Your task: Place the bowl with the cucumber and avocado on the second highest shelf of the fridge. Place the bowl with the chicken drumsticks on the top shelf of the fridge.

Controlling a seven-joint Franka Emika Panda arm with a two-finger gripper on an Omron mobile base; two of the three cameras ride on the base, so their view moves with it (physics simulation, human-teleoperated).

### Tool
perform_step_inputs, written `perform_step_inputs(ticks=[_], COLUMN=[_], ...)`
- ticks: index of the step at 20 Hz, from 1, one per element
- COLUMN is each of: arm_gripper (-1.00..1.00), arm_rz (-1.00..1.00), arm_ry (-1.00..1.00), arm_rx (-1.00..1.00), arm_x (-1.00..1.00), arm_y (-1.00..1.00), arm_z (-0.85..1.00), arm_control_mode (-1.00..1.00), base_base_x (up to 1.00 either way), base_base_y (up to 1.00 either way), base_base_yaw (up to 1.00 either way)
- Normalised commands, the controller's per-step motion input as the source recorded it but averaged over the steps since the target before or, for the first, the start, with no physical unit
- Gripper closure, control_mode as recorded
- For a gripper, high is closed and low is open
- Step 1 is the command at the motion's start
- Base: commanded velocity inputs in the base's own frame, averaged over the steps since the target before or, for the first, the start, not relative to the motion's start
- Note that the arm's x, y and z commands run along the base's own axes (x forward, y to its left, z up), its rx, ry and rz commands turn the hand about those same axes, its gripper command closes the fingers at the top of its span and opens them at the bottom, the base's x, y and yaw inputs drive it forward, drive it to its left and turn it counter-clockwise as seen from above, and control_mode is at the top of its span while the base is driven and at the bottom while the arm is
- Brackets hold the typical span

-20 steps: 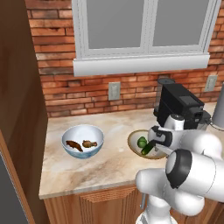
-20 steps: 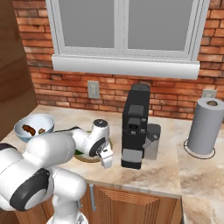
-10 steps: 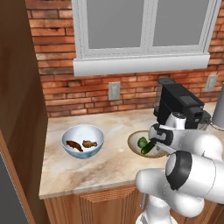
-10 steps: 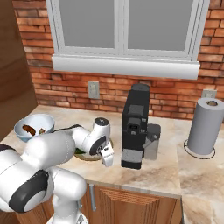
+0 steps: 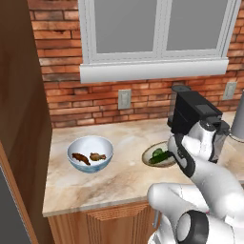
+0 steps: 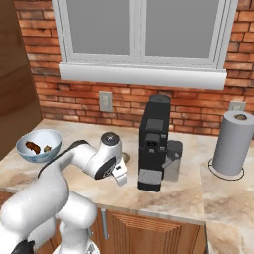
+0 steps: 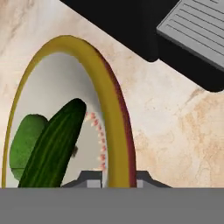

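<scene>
Claw [image 7: 112,181] has just clenched on the yellow bowl's [image 7: 114,131] rim, cucumber [image 7: 54,144] inside it; lifting toward the fridge looks next.

The surface [image 5: 124,176] looks like polished beige marble, mottled. The wall [image 5: 62,71] is rough red brick. The cabinet [image 5: 24,119] is brown wood with fine grain. The coffee machine [image 6: 153,144] is matt black plastic. The bowl [image 7: 114,131] has a smooth glazed yellow rim; the cucumber [image 7: 54,144] is dark and slightly glossy.
</scene>
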Motion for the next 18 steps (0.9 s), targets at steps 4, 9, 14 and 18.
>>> perform_step_inputs(ticks=[4, 9, 14, 18], arm_gripper=[1.0, 1.0, 1.0, 1.0], arm_rz=[-0.05, -0.09, -0.12, -0.06], arm_ry=[-0.25, -0.3, -0.32, -0.14], arm_rx=[-0.07, -0.04, 0.09, 0.29], arm_x=[-0.25, -0.34, -0.5, -0.52], arm_y=[0.33, 0.33, 0.15, 0.0], arm_z=[0.91, 1.0, 1.0, 1.0], arm_control_mode=[-1.0, -1.0, -1.0, -1.0], base_base_x=[0.0, 0.0, 0.0, 0.0], base_base_y=[0.0, 0.0, 0.0, 0.0], base_base_yaw=[0.0, 0.0, 0.0, 0.0])
